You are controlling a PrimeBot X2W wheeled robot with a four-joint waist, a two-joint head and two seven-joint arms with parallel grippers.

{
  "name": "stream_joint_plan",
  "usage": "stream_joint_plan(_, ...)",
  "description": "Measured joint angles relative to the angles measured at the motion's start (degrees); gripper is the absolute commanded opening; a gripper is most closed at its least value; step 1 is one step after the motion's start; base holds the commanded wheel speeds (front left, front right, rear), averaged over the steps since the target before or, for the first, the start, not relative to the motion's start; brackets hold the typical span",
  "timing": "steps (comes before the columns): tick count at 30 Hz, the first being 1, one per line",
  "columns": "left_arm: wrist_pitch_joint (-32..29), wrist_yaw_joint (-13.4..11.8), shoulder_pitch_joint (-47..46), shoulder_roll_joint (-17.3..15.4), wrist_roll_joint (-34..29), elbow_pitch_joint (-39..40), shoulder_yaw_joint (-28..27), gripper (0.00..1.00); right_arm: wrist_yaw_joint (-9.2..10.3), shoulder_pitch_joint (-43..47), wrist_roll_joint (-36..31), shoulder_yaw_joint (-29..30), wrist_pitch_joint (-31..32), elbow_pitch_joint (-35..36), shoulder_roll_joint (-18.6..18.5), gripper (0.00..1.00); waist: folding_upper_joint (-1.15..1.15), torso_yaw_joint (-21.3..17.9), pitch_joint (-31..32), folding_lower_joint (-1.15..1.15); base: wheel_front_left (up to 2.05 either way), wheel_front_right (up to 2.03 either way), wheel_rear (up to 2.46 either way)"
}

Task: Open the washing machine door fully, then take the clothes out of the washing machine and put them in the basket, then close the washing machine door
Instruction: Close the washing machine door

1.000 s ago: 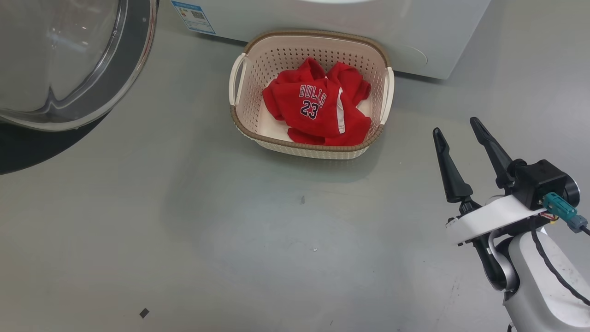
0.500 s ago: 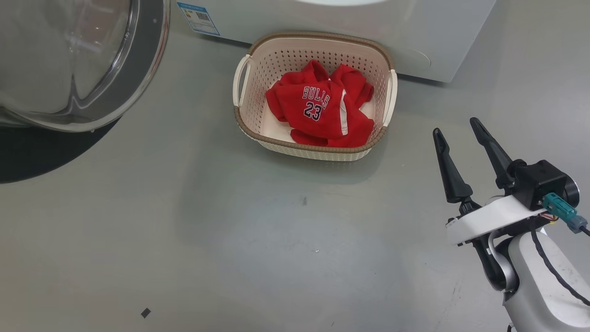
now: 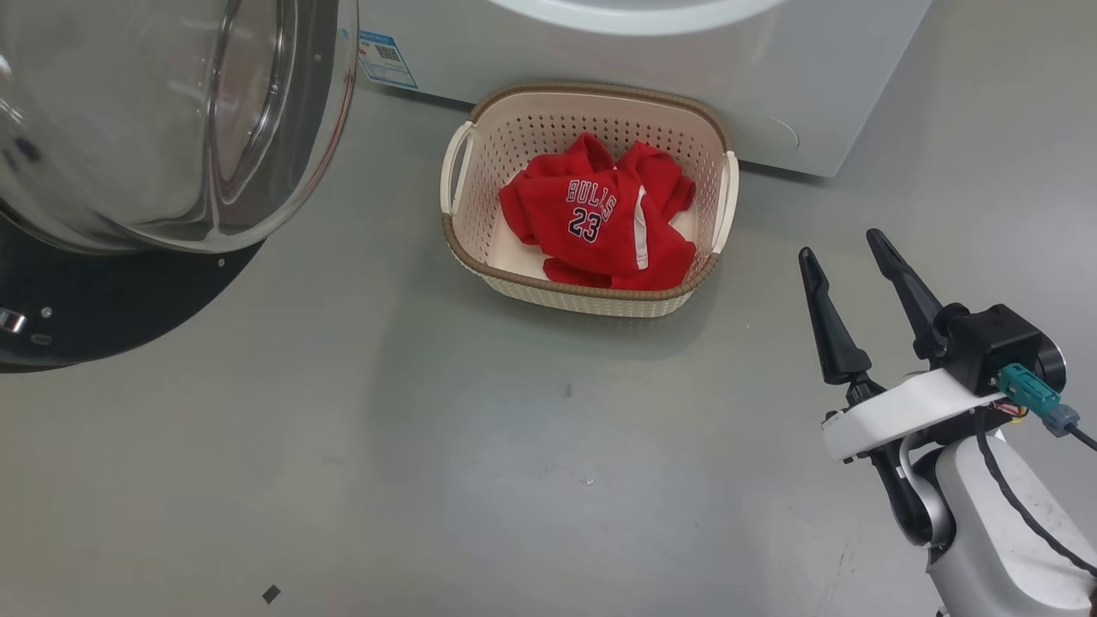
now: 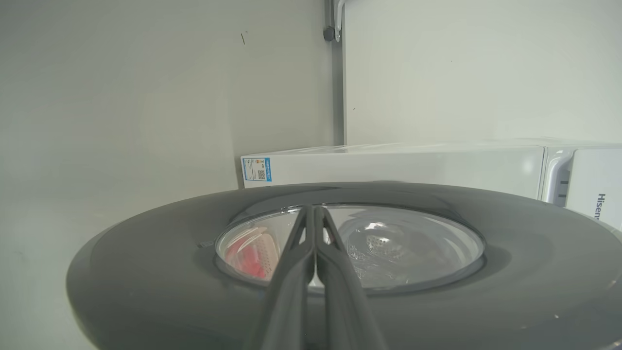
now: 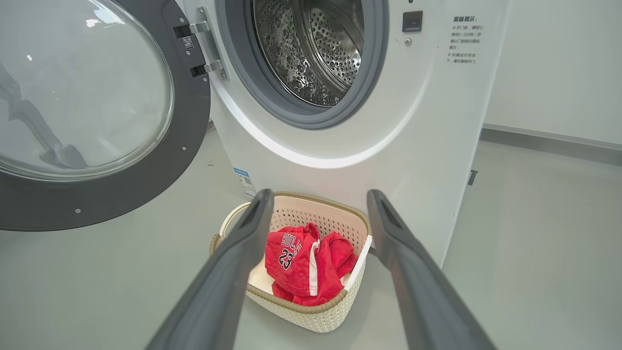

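Two end effectors, in unlike states. At 4 o'clock of the head view, the right end effector (image 3: 839, 243): long dark fingers spread wide, gripping nothing, tips aimed toward 12 o'clock, above bare floor (image 3: 428, 471) and well apart from the basket (image 3: 591, 291). In its own wrist view, the left end effector (image 4: 313, 209): fingers pressed together tip to tip, holding nothing, lying along the outer face of the washing machine door (image 4: 146, 272) with tips at the edge of the glass bowl; touching or just above, impossible to tell. That door (image 3: 154, 128) swung out from the washing machine (image 3: 600, 51), at 10 o'clock of the head view, hinged at the 9 o'clock side of the opening in the right wrist view. At 12 o'clock of the head view, the clothes (image 3: 600, 223), bunched in the basket, "BULLS 23" print facing up, white trim showing. Basket on the floor, just in front of the machine, with the blue label (image 3: 387, 60) at 11 o'clock of it. In the right wrist view, perforated steel drum (image 5: 316, 48) ringed by the grey gasket (image 5: 369, 73).
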State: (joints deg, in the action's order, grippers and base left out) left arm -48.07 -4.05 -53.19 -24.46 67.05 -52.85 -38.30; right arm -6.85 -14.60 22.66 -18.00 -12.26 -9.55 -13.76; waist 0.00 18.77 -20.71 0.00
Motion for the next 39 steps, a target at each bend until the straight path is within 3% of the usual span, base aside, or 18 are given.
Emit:
stream_joint_plan(18, -14.0, 4.8, 3.7, 2.6, 2.7, 3.7, 3.0, 0.00, -0.05, 0.1, 1.0, -0.8, -0.7, -2.0, 1.9, 1.00, 0.00, -0.3, 4.0, 0.00, 0.00, 0.00, 0.00)
stream_joint_plan(28, -20.4, 6.9, 5.7, 7.3, 4.0, 6.8, 5.4, 0.00, -0.05, 0.9, 1.4, -0.6, -1.2, -2.7, 2.4, 1.00, 0.00, 0.0, 5.6, 0.00, 0.00, 0.00, 0.00)
stream_joint_plan(39, -24.8, 7.4, 8.7, 10.7, 4.7, 11.1, 7.6, 0.00, -0.05, 1.1, 1.4, -1.0, -1.2, -3.9, 3.2, 1.00, 0.00, 0.3, 7.5, 0.00, 0.00, 0.00, 0.00)
